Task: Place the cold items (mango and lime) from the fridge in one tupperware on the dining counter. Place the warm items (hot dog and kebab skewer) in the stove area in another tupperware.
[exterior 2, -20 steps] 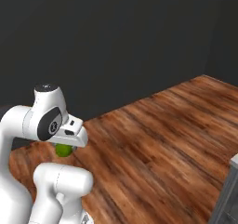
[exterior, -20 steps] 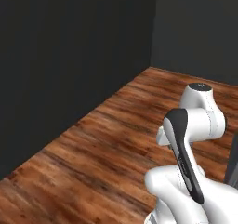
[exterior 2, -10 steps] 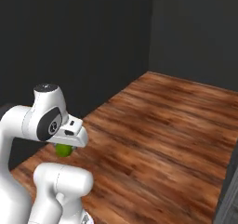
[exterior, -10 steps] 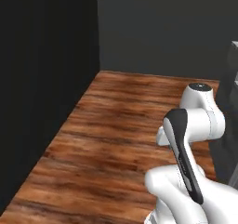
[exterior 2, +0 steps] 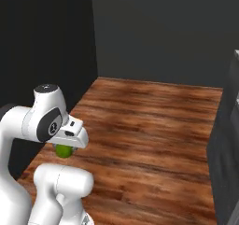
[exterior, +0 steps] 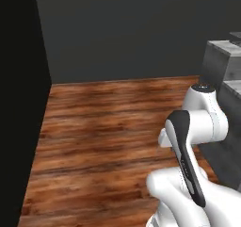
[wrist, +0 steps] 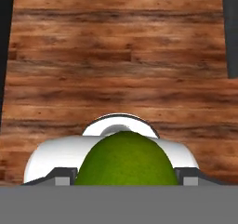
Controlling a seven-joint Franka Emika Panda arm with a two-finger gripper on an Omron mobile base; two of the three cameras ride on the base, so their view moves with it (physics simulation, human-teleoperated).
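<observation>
We see gripper closed on lime, jaws wide at its sides, fruit held between finger tips; lime tucked under white hand, above wooden floor; dark walls around; grey cabinet at right

Both base views look forward-down over the wood floor from behind; hand view faces it close
</observation>
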